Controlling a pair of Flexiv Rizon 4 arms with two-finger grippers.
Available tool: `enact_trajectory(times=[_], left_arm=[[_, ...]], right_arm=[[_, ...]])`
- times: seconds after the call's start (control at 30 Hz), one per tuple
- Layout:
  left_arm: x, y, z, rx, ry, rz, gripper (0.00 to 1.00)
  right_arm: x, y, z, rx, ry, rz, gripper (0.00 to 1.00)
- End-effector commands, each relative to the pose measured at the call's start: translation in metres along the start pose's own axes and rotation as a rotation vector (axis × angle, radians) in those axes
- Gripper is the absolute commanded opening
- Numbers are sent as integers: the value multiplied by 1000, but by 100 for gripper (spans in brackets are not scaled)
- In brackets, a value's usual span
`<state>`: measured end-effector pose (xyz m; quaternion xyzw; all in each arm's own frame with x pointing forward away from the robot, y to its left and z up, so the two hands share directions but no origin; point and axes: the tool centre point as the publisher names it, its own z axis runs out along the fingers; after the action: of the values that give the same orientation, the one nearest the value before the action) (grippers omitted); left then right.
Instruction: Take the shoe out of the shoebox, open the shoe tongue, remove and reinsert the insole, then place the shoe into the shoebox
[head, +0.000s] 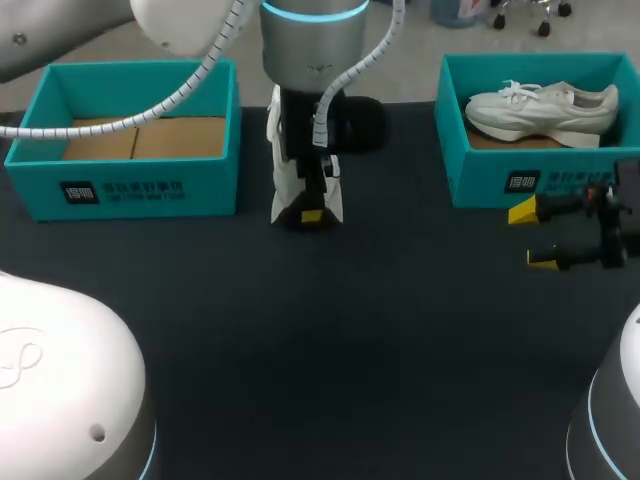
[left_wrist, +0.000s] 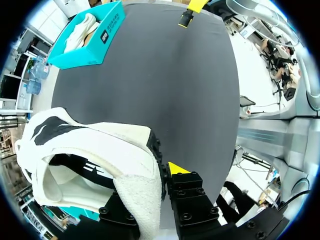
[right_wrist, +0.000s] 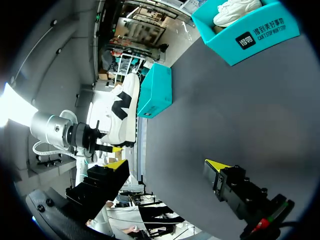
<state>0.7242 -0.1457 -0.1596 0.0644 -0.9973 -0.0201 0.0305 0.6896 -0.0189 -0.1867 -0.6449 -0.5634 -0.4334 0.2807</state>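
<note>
The left gripper (left_wrist: 151, 173) is clamped on the collar of a white fabric sneaker with black markings (head: 283, 195). The sneaker is held roughly level across the fingers, sole down, over the far middle of the desk (head: 320, 340). The right gripper (head: 533, 236), spread wide and holding nothing, sits well apart at the right edge.

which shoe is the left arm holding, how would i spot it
On the dark table, look midway between the empty teal cardboard shoebox and the filled teal shoebox. There the left gripper holds a white sneaker with black patches roughly level, sole down. The only other shoe, a plain cream sneaker, lies flat inside the filled box.
</note>
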Motion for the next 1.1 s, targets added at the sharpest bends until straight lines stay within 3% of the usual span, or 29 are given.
enact_trajectory(times=[0.03,0.47,1.1], left_arm=[[-9,15,0,3,-2,-5,0],[-50,83,3,-2,4,-102,0],[-83,189,3,28,34,-178,0]], right_arm=[[0,-1,0,-3,-2,1,100],[0,-1,0,-3,-2,1,100],[0,-1,0,-3,-2,1,100]])
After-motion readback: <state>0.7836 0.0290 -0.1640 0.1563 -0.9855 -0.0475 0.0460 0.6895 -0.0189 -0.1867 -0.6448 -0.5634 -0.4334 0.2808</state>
